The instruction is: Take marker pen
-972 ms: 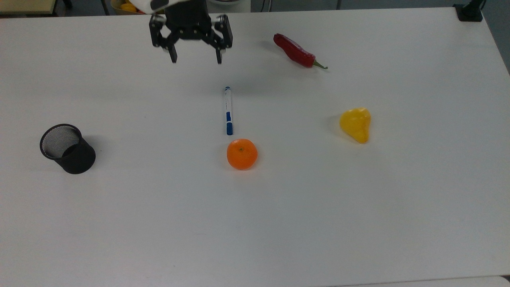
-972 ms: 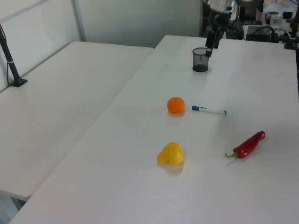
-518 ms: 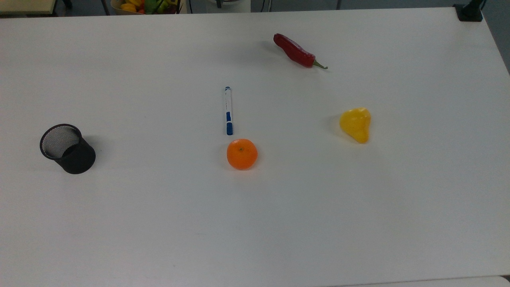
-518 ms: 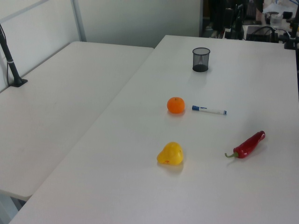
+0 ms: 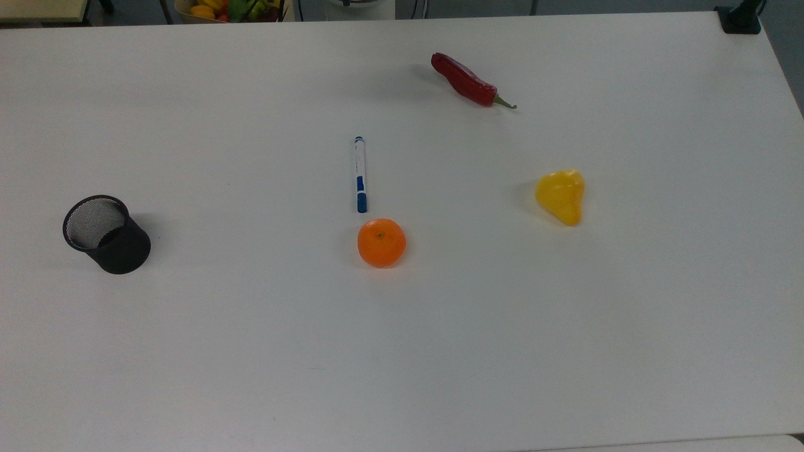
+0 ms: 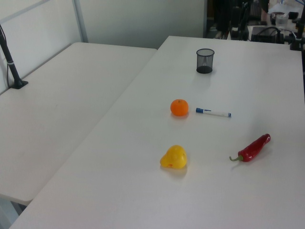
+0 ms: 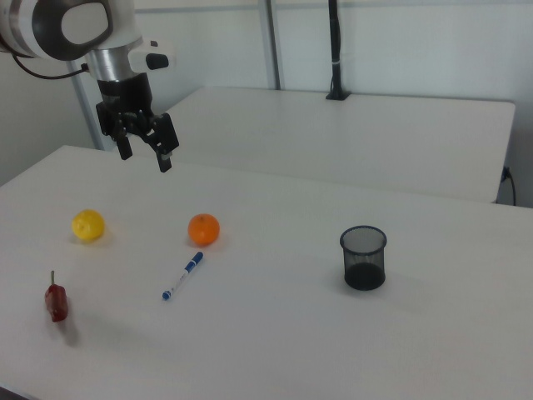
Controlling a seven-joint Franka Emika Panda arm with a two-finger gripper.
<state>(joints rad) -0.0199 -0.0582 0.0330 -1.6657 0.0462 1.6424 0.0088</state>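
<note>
On table (image 5: 565, 351), marker pen (image 5: 360, 174) unmoved beside orange (image 5: 381, 242); gripper (image 7: 143, 155), fingers spread, now risen out of top view.

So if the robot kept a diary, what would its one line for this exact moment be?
stage: approach | gripper: jaws open, raised above table | marker pen: flat on table, ungrasped, cap end beside orange

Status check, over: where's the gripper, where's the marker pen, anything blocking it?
Gripper open, empty, raised above the table. Marker pen flat on the table, untouched. Orange just off its capped end; barrel clear.
</note>
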